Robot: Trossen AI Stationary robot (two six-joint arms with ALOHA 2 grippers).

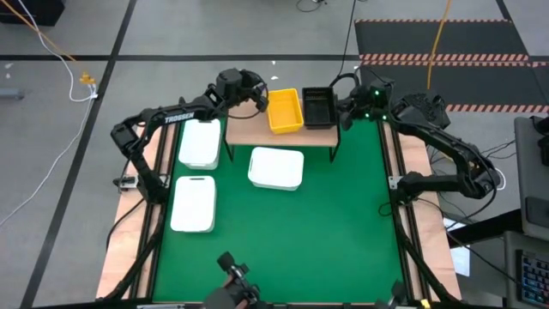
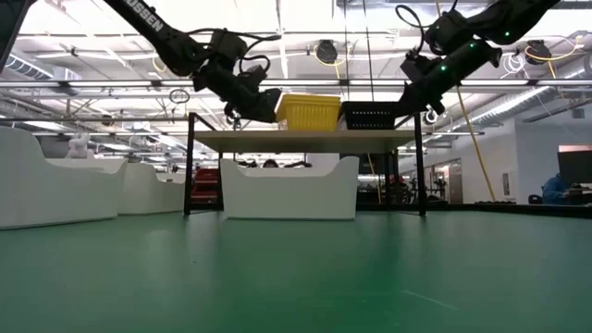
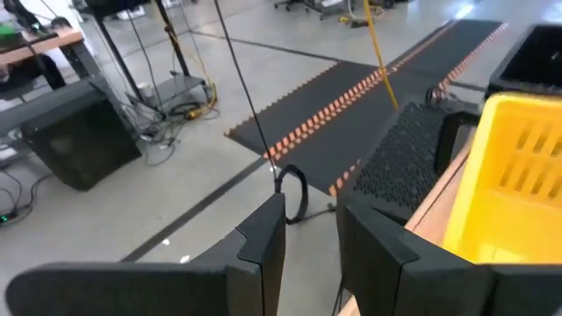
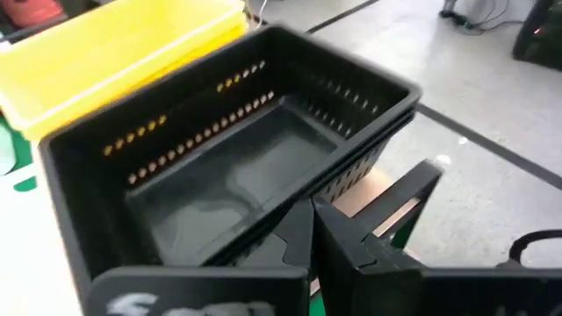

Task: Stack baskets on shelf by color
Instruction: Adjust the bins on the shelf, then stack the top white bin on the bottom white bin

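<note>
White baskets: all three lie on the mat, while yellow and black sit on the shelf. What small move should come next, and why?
Probably swing the left gripper from the yellow basket toward the nearest white basket. Its fingers are open and empty, the shelf's left end is bare, and the right gripper is by the black basket.

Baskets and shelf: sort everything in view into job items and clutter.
Job items:
yellow basket and black basket, on the shelf
three white baskets on the mat
left tool, right tool

Clutter:
yellow cable on the floor
striped floor mat
</note>
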